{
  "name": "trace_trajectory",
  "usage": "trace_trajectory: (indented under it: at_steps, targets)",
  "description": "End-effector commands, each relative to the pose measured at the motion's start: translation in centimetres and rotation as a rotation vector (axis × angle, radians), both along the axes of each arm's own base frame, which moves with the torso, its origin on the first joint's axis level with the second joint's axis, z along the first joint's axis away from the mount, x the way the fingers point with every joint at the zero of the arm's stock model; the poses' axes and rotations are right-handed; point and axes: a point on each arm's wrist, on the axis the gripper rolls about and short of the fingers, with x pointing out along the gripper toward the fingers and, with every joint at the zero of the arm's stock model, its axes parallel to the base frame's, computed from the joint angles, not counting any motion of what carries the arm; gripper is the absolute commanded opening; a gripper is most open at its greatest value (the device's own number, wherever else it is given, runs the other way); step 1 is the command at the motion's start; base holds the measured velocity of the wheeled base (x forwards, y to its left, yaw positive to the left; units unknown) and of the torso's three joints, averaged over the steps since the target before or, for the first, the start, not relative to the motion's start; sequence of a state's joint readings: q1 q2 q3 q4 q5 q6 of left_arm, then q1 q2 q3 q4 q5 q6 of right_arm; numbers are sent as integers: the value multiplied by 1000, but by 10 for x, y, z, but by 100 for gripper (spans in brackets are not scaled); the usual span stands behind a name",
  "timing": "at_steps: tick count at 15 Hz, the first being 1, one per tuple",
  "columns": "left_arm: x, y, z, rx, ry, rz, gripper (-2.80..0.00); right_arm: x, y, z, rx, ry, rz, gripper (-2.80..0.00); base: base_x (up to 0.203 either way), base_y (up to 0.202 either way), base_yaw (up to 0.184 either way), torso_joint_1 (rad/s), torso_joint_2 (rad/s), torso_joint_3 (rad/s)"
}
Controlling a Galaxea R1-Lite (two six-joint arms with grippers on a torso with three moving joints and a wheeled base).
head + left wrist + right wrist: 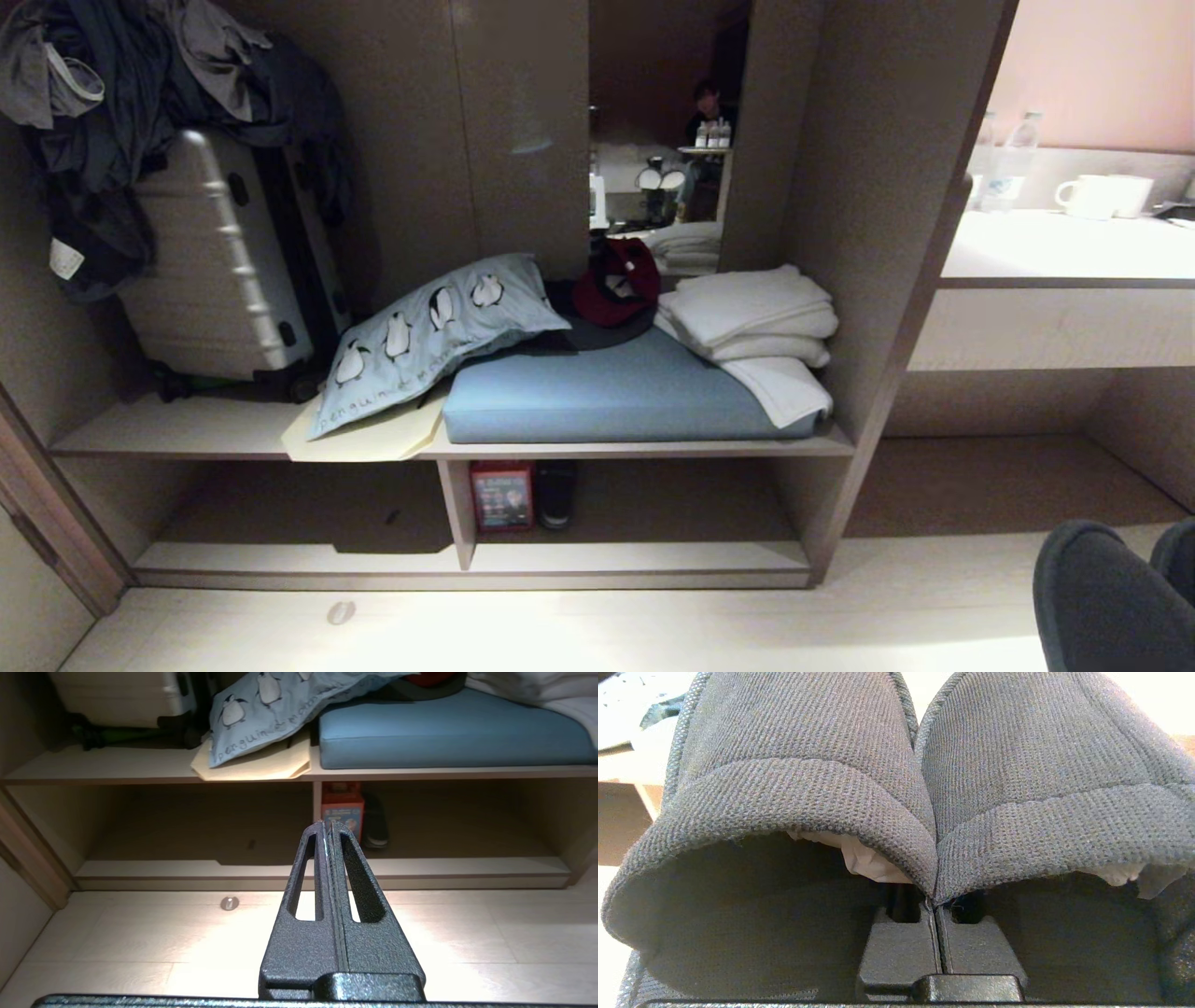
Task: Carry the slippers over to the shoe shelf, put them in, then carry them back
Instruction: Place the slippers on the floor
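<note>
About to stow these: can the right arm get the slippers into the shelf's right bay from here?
Probably not: the shelf is still well ahead and to the left. The right gripper is shut on the slippers, and the shoe shelf has only a red box and dark shoe beside the divider.

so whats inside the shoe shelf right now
In the shoe shelf, a red box and a dark shoe stand just right of the divider. The left bay looks bare; its back is in shadow. The slippers are outside it, in the right gripper.
</note>
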State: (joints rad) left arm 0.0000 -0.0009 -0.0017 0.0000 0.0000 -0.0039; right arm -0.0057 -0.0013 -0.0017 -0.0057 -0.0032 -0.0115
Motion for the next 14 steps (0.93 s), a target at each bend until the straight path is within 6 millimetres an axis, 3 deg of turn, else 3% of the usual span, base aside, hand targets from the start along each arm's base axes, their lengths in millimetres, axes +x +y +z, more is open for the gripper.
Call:
trace_trajectory:
  at_steps: [1,14]
  targets:
    - [0,0,0,-1,1,0,-280,0,0,0,-1,1,0,-280,-1,-94,-1,3,2,2]
    - [0,0,0,-1,1,0,-280,0,0,0,-1,1,0,-280,0,-194,2,4,1,4]
